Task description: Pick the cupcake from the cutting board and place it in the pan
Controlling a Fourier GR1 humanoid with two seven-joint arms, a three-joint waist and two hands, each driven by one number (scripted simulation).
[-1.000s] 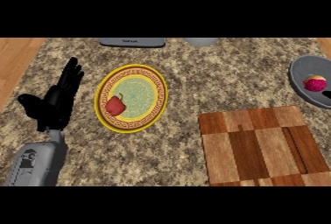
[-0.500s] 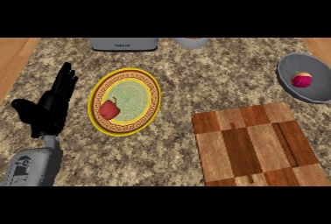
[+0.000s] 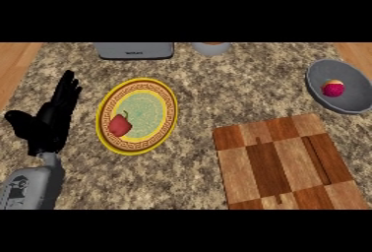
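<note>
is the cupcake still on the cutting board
No, the cupcake sits inside the grey pan at the right edge, and the cutting board has nothing on it.

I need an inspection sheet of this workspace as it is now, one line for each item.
Surface: speckled granite counter, wood strips at both sides.
Job's things: pink-topped cupcake lies in the grey round pan; checkered wooden cutting board bare.
Clutter: yellow patterned plate with a red pepper; grey appliance and a cup-like item at the far edge.
Hands: black left hand open, resting at the left; right hand not in view.
Cables: nothing seen.
Surroundings: nothing seen.
</note>
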